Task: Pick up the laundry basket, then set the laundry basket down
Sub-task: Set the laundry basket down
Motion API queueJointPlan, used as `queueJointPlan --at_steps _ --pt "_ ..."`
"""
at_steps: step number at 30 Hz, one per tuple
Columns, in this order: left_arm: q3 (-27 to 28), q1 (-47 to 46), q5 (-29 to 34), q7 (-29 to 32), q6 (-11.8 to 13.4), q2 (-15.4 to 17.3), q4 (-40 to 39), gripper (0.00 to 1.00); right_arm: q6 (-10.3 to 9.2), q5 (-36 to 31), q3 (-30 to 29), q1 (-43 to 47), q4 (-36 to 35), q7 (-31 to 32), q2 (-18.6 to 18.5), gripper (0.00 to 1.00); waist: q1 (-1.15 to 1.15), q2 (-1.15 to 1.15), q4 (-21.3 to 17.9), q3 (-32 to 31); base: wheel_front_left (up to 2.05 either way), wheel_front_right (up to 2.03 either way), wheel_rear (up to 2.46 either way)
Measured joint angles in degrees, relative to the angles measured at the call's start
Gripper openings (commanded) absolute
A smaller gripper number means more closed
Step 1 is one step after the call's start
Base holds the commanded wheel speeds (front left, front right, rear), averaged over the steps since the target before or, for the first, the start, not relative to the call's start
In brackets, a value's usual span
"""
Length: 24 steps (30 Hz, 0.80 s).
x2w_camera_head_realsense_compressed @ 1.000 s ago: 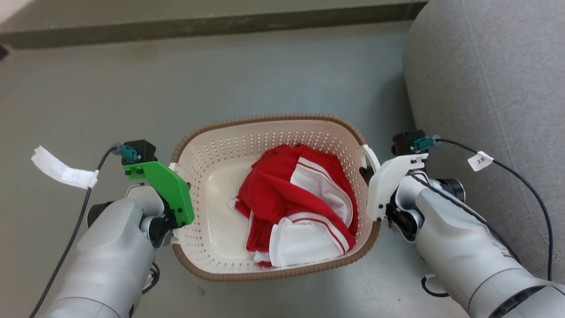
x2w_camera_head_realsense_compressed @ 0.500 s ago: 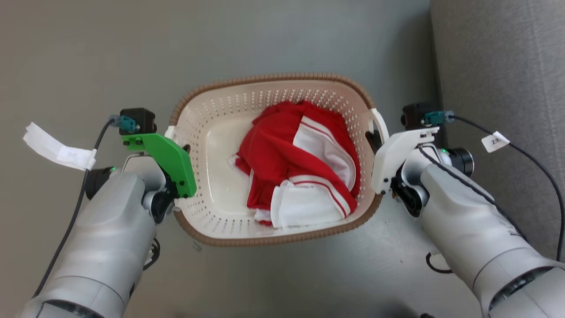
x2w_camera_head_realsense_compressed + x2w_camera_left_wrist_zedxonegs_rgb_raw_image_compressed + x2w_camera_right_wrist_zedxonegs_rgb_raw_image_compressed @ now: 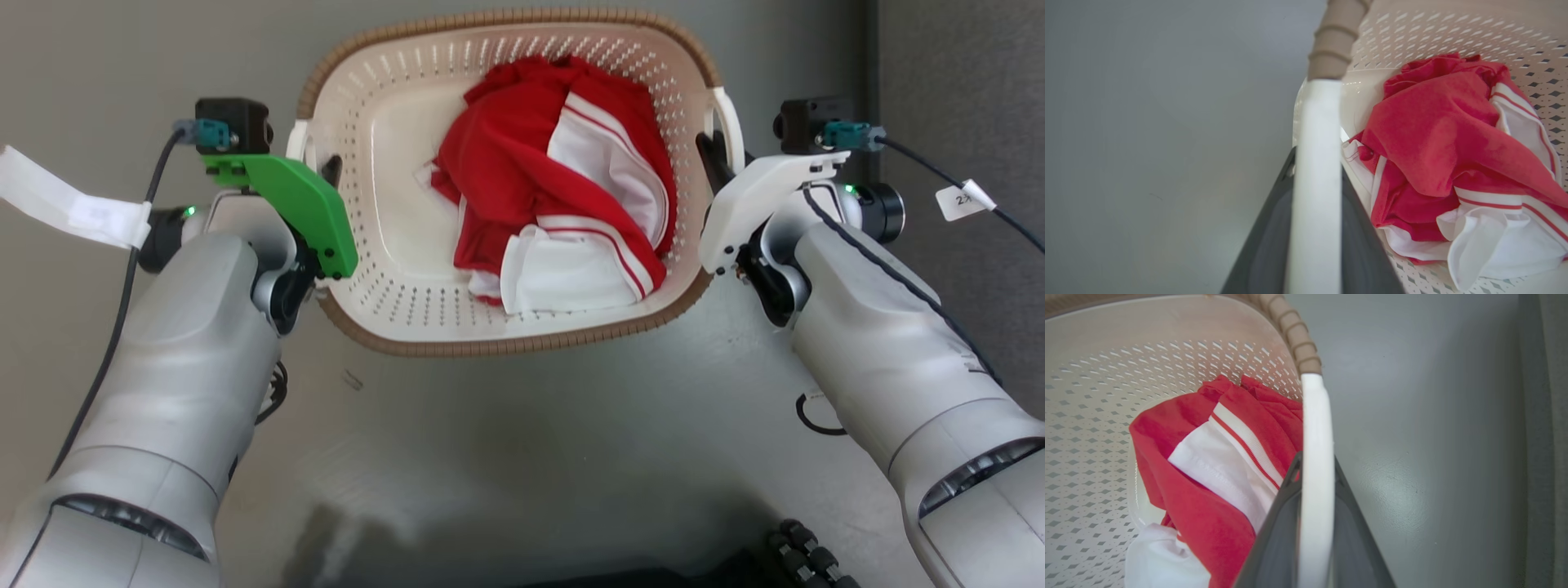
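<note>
Grey floor [image 3: 522, 457], laundry basket [image 3: 490, 347] holding a red-and-white garment [image 3: 506, 163], left pincer [image 3: 1316, 163] pinching its white left handle [image 3: 1316, 118], right pincer [image 3: 1315, 469] pinching the right handle [image 3: 1315, 416].

Smooth, slightly glossy cream plastic is noted on laundry basket [image 3: 392, 286], perforated; rim [image 3: 490, 347] is moulded in matt brown woven texture. Red-white garment [image 3: 506, 163] is soft matt cloth. Floor [image 3: 531, 457] is finished smooth, faintly reflective.

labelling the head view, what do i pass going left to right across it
white paper tag, left gripper, red and white garment in the laundry basket, right gripper, small cable label
</note>
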Motion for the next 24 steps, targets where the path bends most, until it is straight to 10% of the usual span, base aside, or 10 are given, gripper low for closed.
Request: queueJointPlan --at_steps 24 --pt "-1.6 -4.0 2.4 -5.0 -0.4 -0.9 2.6 0.00 0.00 0.3 -1.3 -2.3 1.9 -3.4 0.3 0.00 0.00 0.00 0.8 11.6 0.00 0.00 0.00"
